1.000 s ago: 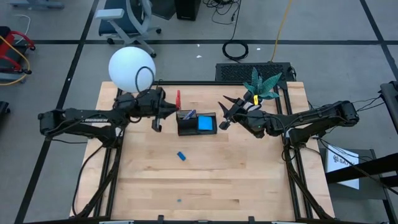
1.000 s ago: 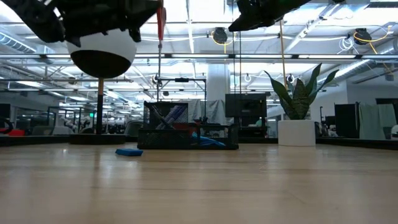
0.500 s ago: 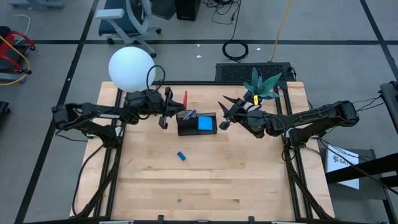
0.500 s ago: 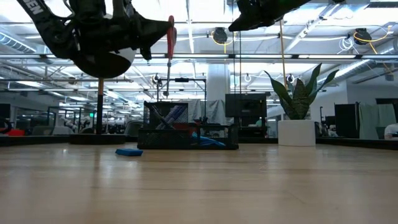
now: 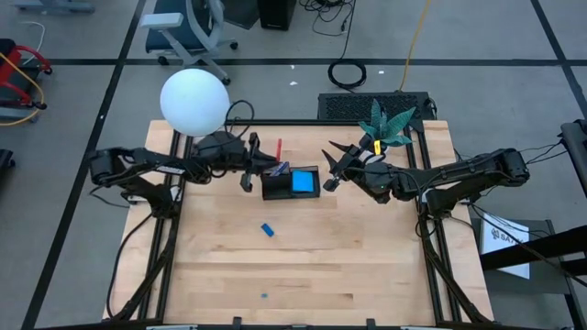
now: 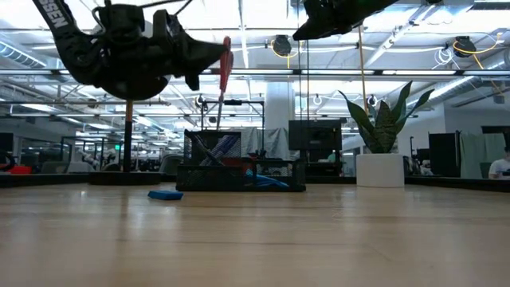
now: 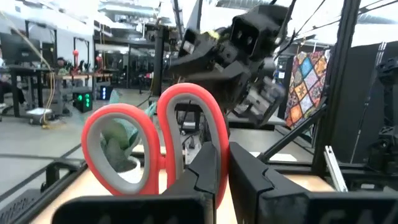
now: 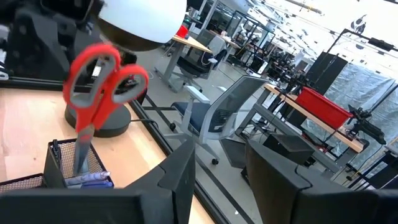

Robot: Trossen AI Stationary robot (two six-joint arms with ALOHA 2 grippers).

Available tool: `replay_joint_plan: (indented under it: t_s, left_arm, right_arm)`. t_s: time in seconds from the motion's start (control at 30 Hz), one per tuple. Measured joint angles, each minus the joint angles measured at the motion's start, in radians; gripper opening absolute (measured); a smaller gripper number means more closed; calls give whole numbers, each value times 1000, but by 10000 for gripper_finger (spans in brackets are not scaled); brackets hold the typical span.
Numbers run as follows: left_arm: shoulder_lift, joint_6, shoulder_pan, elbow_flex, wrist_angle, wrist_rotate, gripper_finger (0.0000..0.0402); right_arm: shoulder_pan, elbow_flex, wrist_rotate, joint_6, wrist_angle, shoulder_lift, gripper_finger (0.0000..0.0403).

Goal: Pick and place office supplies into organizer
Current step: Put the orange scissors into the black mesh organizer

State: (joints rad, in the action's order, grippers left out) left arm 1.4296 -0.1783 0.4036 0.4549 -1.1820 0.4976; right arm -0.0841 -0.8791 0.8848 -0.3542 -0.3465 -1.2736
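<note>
Above the organizer's [image 5: 291,182] left end, the left end effector [image 5: 252,165] is pinching the red-handled scissors [image 5: 276,149], blades down; lowering should stay vertical into the taller section.

One red-handled scissors [image 5: 274,148], one black organizer [image 5: 290,182], one blue note pad [image 5: 302,181], one blue eraser [image 5: 268,230], one lamp [image 5: 193,102], one plant [image 5: 385,124]

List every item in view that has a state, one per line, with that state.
left gripper: shut on the scissors, raised beside the organizer.
scissors: held in the air, red handles up, blades pointing down toward the organizer.
right gripper: open, empty, raised on the organizer's other side.
organizer: upright on the table, already holding pens.
note pad: lying in the organizer.
eraser: lying loose on the table, outside the organizer.
</note>
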Motion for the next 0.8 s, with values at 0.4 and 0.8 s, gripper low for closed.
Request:
replay_joint_plan:
  t_s: [0.4, 0.8]
  left_arm:
    - [145, -38, 8, 0, -88, -8, 21]
    - [298, -58, 30, 1, -167, -37, 21]
  right_arm:
    - [0, 0, 0, -1, 0, 0, 132]
    - [1, 0, 0, -2, 1, 0, 132]
